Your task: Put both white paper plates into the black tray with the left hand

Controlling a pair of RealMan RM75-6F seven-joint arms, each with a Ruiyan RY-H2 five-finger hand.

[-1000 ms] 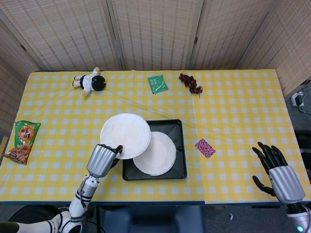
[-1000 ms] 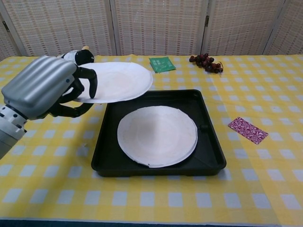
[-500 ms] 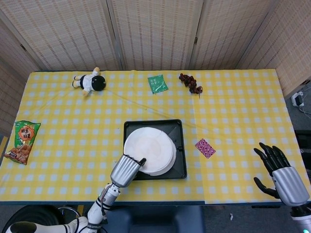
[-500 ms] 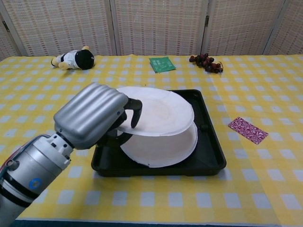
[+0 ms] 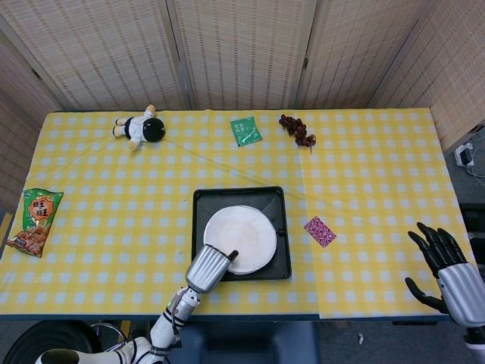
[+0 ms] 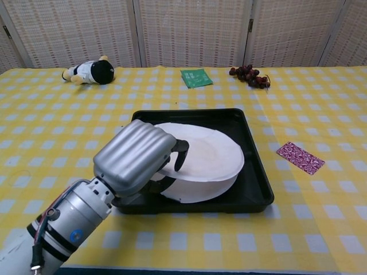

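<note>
Over the middle of the yellow checked tablecloth (image 6: 321,223), the left hand (image 6: 137,160), ribbed silver metal with dark fingers (image 6: 181,156), pinches the near-left rim of the upper white paper plate (image 6: 209,154). That round, shallow plate hangs just above the lower white paper plate (image 6: 195,191), which lies flat inside the black tray (image 6: 257,183), a squarish glossy plastic tray with raised walls. The right hand (image 5: 455,277) hovers off the table's near-right corner, fingers spread and holding nothing. On the cloth lie a patterned magenta sachet (image 6: 300,157) right of the tray, a green packet (image 6: 196,77), a dark grape bunch (image 6: 249,75), a plush doll (image 6: 89,70) and a crinkly snack bag (image 5: 35,221)
</note>
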